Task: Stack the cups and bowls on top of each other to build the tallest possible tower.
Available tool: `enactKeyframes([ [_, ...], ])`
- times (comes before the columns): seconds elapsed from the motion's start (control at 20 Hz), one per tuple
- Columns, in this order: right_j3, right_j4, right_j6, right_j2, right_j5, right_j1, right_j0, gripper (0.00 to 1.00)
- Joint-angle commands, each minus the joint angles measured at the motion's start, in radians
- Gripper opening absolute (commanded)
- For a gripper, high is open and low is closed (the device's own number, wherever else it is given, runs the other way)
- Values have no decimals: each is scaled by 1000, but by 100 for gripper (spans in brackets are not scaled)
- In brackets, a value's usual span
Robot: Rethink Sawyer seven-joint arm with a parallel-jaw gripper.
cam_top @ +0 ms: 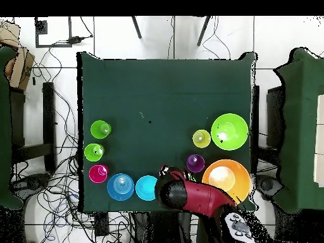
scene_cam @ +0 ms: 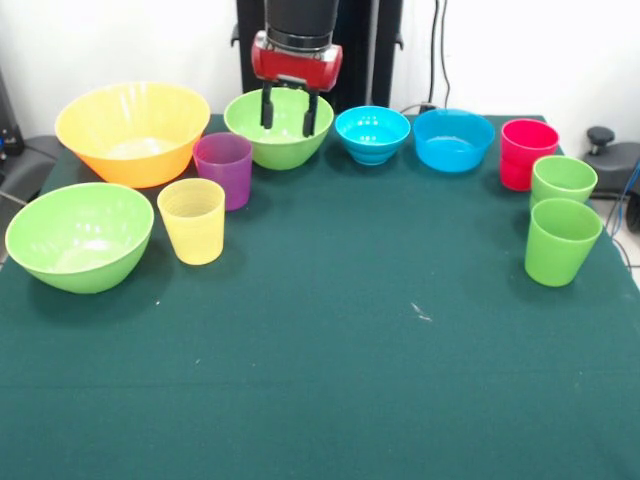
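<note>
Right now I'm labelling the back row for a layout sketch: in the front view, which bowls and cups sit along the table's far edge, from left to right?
Large orange plastic bowl → purple plastic cup → lime green plastic bowl, under the open tool → small blue plastic bowl → wider blue plastic bowl → red plastic cup.

Nothing legible is showing in either view: no lettering, labels, brand marks or numbers are appearing on the cups (scene_cam: 198, 220), the bowls (scene_cam: 133, 132), the green counter (scene_cam: 330, 340) or the red arm (cam_top: 201, 197).
</note>
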Motion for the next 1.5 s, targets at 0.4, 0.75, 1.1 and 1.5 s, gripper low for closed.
enactKeyframes([
  [0.4, -34, -16, 213, 43, -166, 186, -20, 100],
  [0.75, -2, -21, 214, 33, -167, 166, -23, 100],
  [1.1, 11, -16, 218, 31, -172, 164, -17, 100],
  [1.5, 29, -8, 232, 29, -182, 163, -3, 100],
])
